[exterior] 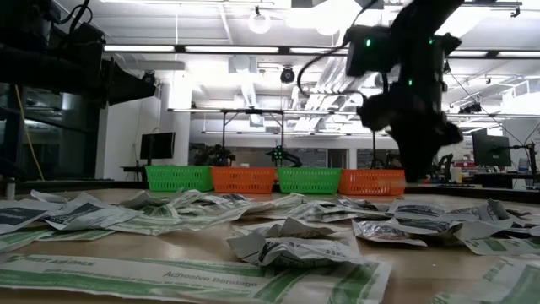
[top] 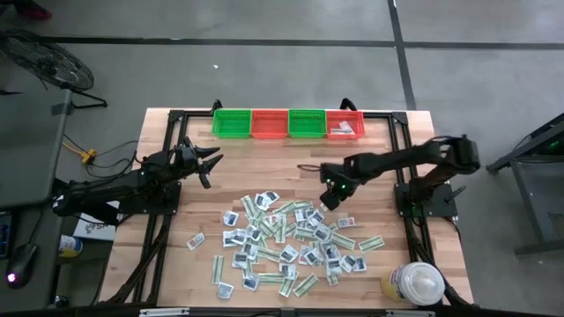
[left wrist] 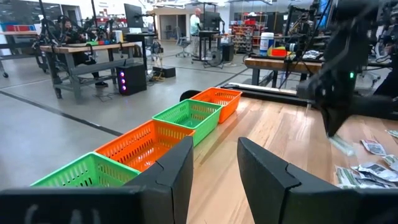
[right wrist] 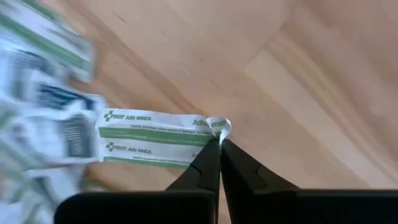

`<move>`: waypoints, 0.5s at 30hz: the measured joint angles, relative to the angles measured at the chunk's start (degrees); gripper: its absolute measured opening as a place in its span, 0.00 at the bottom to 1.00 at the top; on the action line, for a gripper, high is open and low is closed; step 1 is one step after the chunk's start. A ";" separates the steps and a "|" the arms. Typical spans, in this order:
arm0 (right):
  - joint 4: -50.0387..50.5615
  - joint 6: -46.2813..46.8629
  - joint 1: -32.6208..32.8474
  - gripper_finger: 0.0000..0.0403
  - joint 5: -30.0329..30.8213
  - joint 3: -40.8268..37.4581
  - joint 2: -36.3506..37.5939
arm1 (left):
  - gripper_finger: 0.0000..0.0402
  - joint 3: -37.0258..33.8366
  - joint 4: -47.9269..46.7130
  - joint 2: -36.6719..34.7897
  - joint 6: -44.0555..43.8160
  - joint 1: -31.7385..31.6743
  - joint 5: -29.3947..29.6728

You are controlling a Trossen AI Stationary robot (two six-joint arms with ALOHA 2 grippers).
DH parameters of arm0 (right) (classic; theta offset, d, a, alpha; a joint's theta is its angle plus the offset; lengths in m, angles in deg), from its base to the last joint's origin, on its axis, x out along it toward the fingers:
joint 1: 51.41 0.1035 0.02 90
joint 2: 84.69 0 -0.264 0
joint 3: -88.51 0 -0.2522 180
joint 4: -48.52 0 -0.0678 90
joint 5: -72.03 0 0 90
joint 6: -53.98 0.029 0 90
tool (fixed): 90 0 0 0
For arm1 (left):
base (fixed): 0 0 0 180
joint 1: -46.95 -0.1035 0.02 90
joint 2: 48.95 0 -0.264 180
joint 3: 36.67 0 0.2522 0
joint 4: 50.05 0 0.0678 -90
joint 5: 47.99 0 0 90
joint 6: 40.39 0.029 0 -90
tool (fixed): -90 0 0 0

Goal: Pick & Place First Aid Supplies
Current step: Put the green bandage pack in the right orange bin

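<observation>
An adhesive bandage strip (right wrist: 155, 140) is pinched by its end in the right gripper (right wrist: 219, 142), evidently for lifting from the heap.

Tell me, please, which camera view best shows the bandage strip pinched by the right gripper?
The right wrist view: the right gripper is shut on the bandage strip's end. The left wrist view shows it dangling, blurred; the high and low views barely show it.

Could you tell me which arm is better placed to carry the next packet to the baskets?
Right: the right gripper is shut on a bandage strip. The left gripper hovers open, empty.
</observation>
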 joint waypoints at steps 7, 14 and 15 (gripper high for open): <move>0.67 -0.87 -2.90 0.00 4.29 0.04 11.12 | 0.30 0.01 0.00 -0.02 0.00 0.00 0.00; 0.99 -5.42 -8.94 0.00 7.42 0.11 21.24 | 0.30 0.01 0.00 -0.02 0.00 0.00 0.00; 1.10 -6.63 -10.17 0.00 7.45 0.11 22.15 | 0.30 0.02 0.00 0.00 0.00 0.02 0.00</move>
